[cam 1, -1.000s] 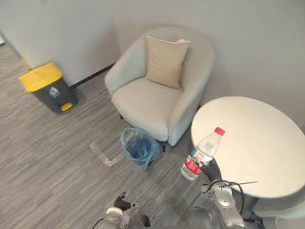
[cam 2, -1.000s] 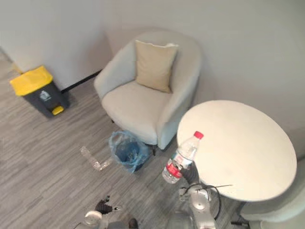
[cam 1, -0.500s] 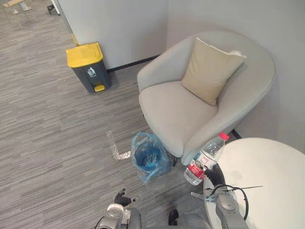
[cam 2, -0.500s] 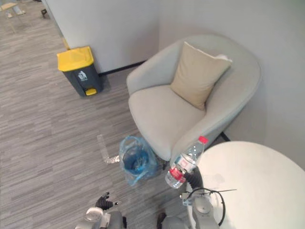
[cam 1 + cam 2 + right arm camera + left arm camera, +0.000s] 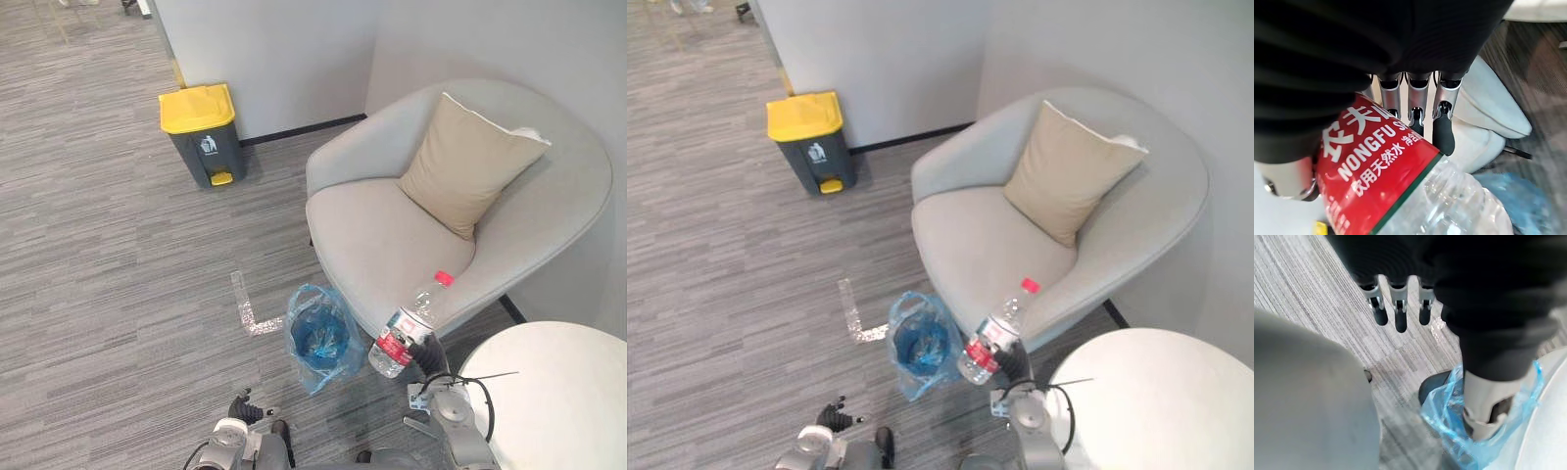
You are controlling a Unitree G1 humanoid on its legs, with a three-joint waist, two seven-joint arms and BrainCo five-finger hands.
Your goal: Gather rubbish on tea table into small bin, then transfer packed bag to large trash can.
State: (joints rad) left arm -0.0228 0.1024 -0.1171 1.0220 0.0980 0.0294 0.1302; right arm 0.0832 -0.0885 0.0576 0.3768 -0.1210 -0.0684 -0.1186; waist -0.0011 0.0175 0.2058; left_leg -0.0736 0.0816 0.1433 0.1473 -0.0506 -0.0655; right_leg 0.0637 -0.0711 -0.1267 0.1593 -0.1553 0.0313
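Clear plastic bottle, red-capped, sits clasped in the right hand's curled fingers, between the blue-bagged small bin and the round surface. Grey armchair crowds the bin; the yellow-lidded trash can stands well apart. Left hand hangs slack, fingers straight.

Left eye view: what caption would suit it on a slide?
Right hand holds a water bottle near the blue-bagged bin by the armchair.

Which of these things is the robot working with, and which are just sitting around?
Part of the job: clear plastic water bottle with red cap, held in the right robot hand; small bin lined with blue bag; grey trash can with yellow lid; round white tea table.
Just there: pale grey armchair; beige cushion; tape mark on floor.
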